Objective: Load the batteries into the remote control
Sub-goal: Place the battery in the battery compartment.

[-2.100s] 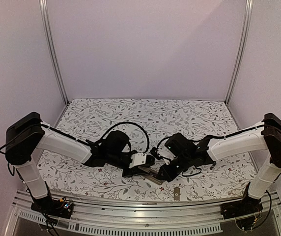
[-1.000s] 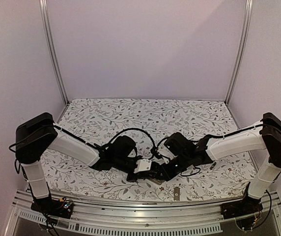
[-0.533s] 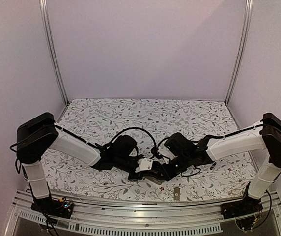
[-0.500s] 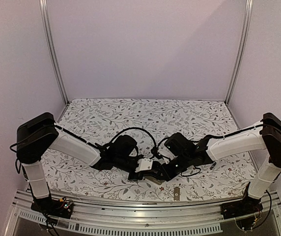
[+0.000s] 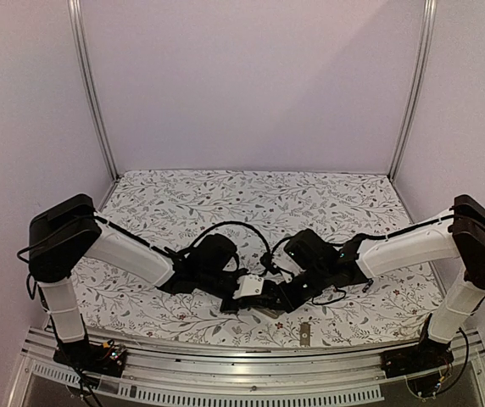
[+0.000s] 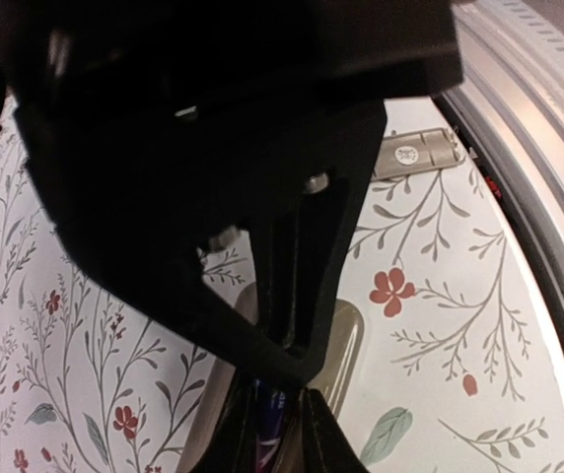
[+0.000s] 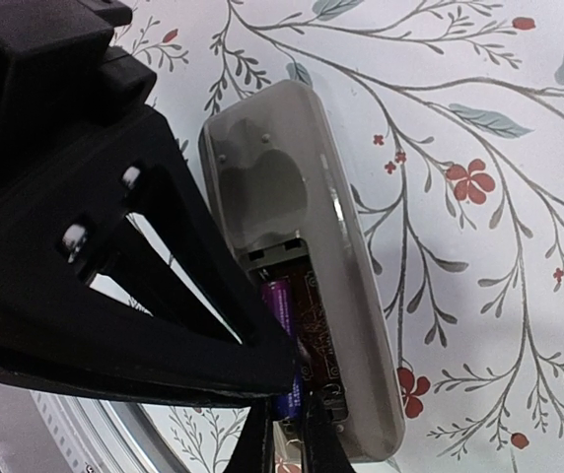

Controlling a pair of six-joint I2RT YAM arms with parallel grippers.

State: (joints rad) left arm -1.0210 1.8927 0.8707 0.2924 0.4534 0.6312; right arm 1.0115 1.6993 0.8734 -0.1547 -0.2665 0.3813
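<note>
remote: slim grey-beige plastic remote control [image 7: 356,296] lies back-up on the floral-print tablecloth [image 7: 479,89]; battery bay open
battery: small purple cylindrical battery [image 7: 280,301] lies lengthwise inside the bay
right gripper [image 7: 287,439]: clenched; tips at the battery's end
left gripper [image 6: 272,439]: fingers narrowly apart, purple battery showing between them; whether they clamp it I cannot tell
cover: flat grey rectangular cover piece [image 6: 415,153] lies apart, near the table's front edge

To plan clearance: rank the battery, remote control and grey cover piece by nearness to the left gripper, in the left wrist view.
1. The battery, at the left gripper fingertips, bottom centre.
2. The remote control, directly beneath the tips.
3. The grey cover piece, upper right, well apart.
</note>
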